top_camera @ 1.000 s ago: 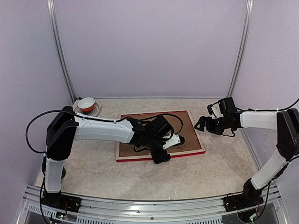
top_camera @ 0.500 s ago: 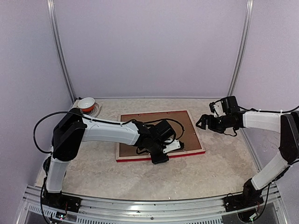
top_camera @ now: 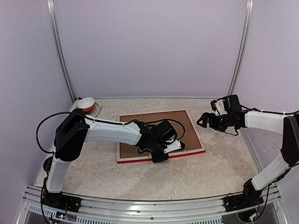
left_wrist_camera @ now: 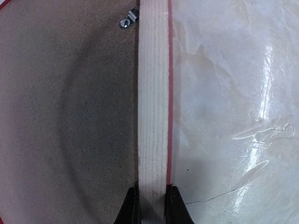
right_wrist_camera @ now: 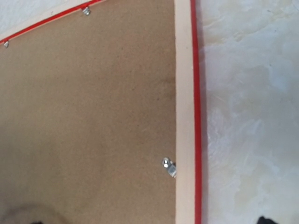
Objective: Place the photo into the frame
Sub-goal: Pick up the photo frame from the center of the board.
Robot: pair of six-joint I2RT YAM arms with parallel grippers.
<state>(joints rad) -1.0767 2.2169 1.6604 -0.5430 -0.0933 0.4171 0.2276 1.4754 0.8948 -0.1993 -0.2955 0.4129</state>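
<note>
The frame [top_camera: 131,159] is lying face-down on the table [top_camera: 210,172], pale wood back upward, with the brown backing board [top_camera: 140,128] filling its opening. The left gripper [top_camera: 160,157] is sitting at the near rail. In the left wrist view, its fingers [left_wrist_camera: 132,210] are pressing both sides of that pale rail [left_wrist_camera: 153,93], so the left gripper is clamping the frame. The right gripper [top_camera: 203,120] is hovering just beside the frame's far right corner, apart from it, with its jaws standing wide and holding nothing. Compared with one second ago, the left arm's elbow is standing further right and the wrist is sitting closer over the rail. The right gripper is sitting slightly further back, while the frame is keeping the same place. The photo is not showing in any view, and whether it is lying beneath the board cannot be told. The left arm is covering part of the board's near half in the top view. In the right wrist view, only two dark fingertips are showing at the bottom edge, above the frame's right rail [right_wrist_camera: 184,93] and a metal tab [right_wrist_camera: 169,167].
</note>
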